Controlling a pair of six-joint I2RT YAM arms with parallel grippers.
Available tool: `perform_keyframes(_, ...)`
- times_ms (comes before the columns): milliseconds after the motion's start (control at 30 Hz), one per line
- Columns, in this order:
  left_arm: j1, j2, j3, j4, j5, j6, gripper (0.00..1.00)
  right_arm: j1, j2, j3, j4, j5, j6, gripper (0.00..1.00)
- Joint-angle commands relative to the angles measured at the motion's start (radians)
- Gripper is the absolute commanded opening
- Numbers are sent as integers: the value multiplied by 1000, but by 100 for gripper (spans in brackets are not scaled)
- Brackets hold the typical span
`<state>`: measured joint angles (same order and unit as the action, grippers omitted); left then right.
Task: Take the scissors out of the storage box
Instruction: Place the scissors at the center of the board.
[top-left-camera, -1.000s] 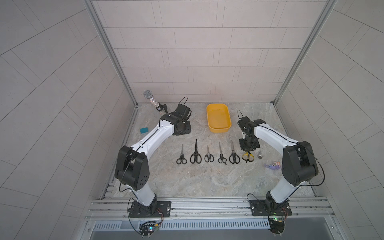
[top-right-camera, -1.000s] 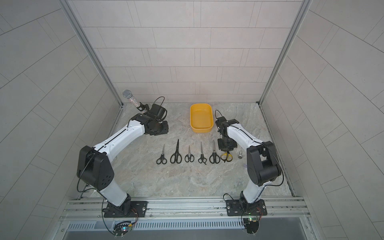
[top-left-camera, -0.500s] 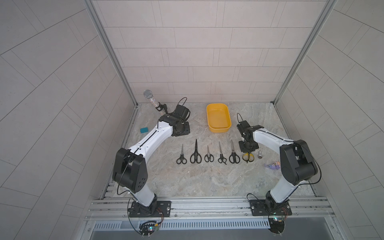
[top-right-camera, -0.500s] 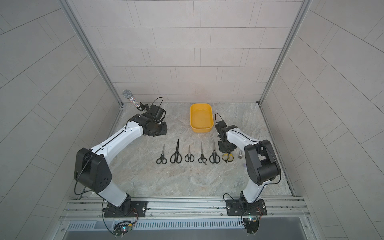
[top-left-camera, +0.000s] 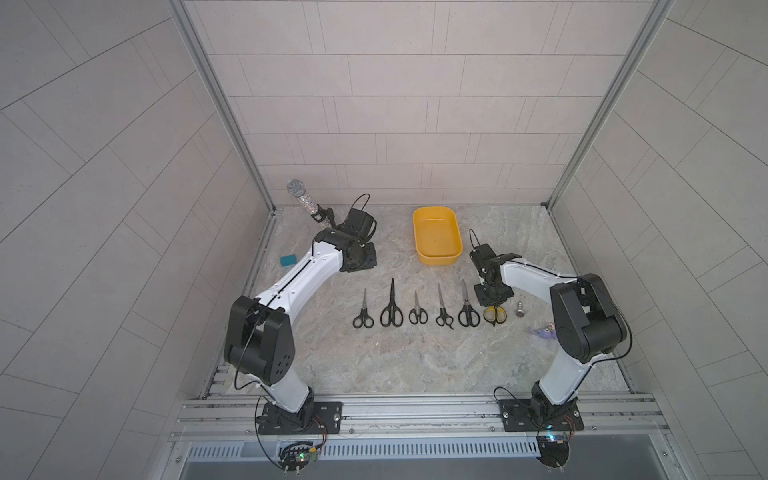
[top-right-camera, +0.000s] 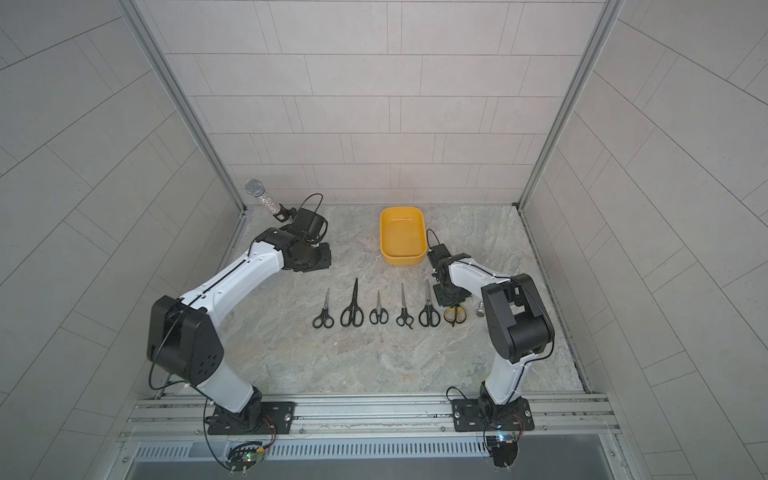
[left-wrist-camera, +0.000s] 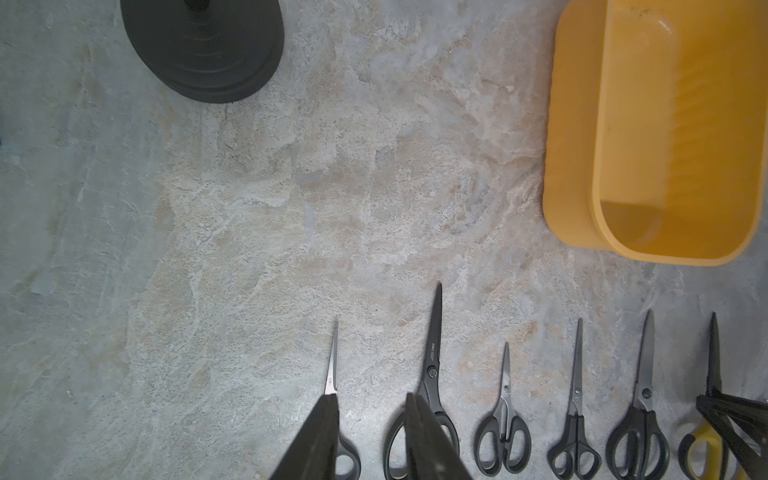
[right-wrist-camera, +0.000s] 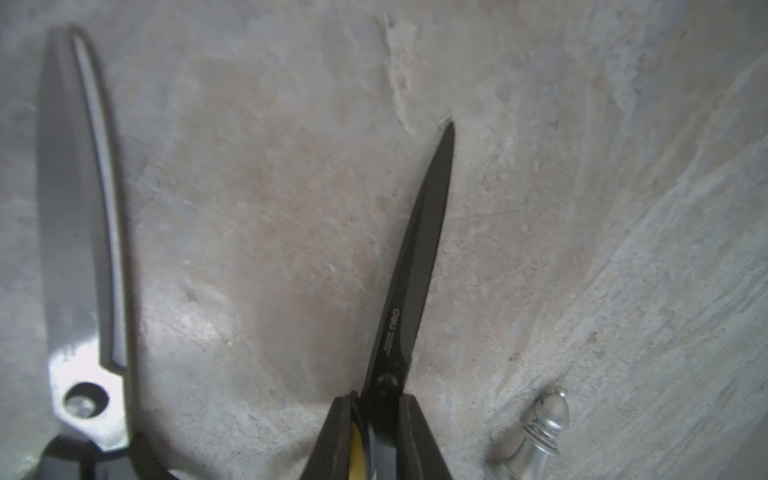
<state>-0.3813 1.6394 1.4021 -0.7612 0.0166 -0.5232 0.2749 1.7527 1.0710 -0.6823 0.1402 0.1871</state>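
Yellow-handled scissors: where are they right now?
In a top view the yellow-handled scissors sit at the right end of the row, between a black-handled pair and a small silver knob; the right gripper is shut on them by the pivot.

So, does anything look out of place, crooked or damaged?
Nothing stands out. Five black-handled scissors lie in a tidy row, the yellow box stands upright and empty, and the right pincer is shut on the yellow-handled scissors at the row's end.

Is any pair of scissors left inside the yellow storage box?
No, the storage box shows only its bare yellow floor in a top view; all six scissors are in a row outside it.
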Motion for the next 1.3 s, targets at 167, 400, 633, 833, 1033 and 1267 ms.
perform_keyframes(167,19,-30,-9,-16,2,14,34,20,26,-12,-17,26,4,0)
perform_keyframes(400,25,-43,-26,-11,0,11,33,21,47,5,-56,29,14,5)
perform_keyframes(633,28,-40,-23,-8,9,5,33,21,53,36,-80,27,33,30)
perform_keyframes(833,28,-41,-25,-10,4,6,33,19,3,79,-89,40,44,38)
perform_keyframes(1033,34,-40,-9,-22,-23,30,33,20,-118,167,-90,62,41,52)
perform_keyframes(1267,59,-58,29,-8,-87,129,69,-13,-200,261,1,126,64,99)
